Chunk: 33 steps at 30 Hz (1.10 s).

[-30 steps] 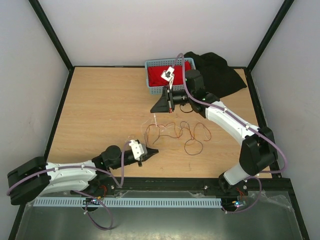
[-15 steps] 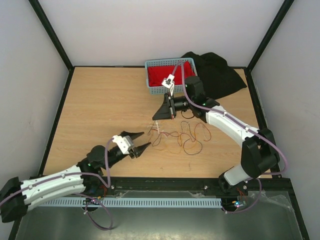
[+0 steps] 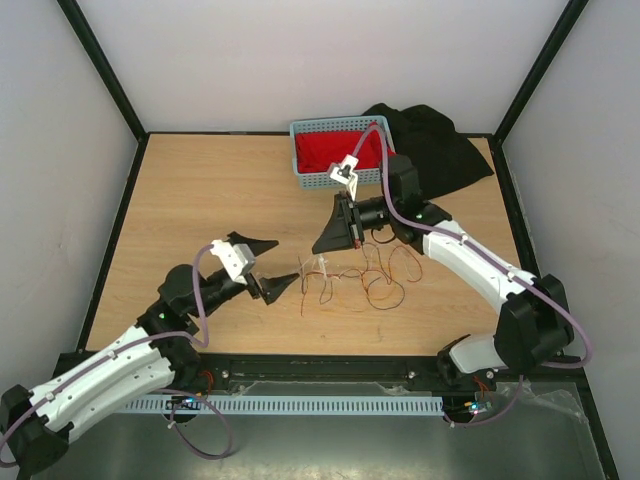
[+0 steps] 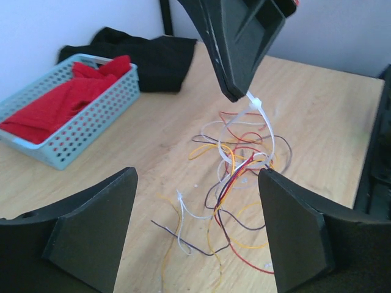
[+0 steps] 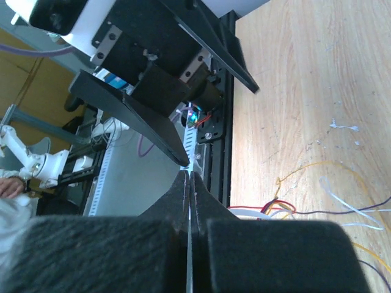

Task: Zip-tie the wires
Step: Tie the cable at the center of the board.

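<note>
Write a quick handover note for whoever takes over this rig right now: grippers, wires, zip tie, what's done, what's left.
Left gripper: open and empty, pointing at the wires lying mid-table.
Right gripper: shut on the zip tie near its head, holding it just above the wires.
Done: the zip tie appears to be looped loosely around several strands.
Left: probably catch the tie's free end with the left gripper and pull the loop tight. Some strands seem to lie outside it.
</note>
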Motion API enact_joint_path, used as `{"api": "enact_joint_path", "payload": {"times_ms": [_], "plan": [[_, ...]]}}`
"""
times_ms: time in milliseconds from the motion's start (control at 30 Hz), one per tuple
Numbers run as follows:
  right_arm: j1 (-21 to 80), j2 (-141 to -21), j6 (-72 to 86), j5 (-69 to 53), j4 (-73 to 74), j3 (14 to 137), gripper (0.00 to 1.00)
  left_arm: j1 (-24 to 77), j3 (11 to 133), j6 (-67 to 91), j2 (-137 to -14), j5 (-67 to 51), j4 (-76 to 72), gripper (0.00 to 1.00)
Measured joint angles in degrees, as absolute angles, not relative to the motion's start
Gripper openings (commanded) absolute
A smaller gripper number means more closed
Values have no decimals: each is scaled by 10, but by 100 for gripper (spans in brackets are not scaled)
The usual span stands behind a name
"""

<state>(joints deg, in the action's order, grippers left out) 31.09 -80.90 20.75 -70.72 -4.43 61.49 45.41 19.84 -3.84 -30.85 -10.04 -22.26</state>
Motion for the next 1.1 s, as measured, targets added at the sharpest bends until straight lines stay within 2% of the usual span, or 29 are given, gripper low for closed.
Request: {"api": "enact_joint_path", "payload": {"times_ms": [333,433,733,1100], "plan": [[311,-791,214,-717,-46,593,0,453,231,-40,-402,-183,-221,83],[311,-784,222,-689,-49,587,0,453,240,-25,-411,-181,-229,79],[317,-741,284,-509,-100,530,0,462,263,111,-437,-104,-249,63],[362,-739,340,-272,-103,501,0,560,309,102,-527,36,-242,56]]}}
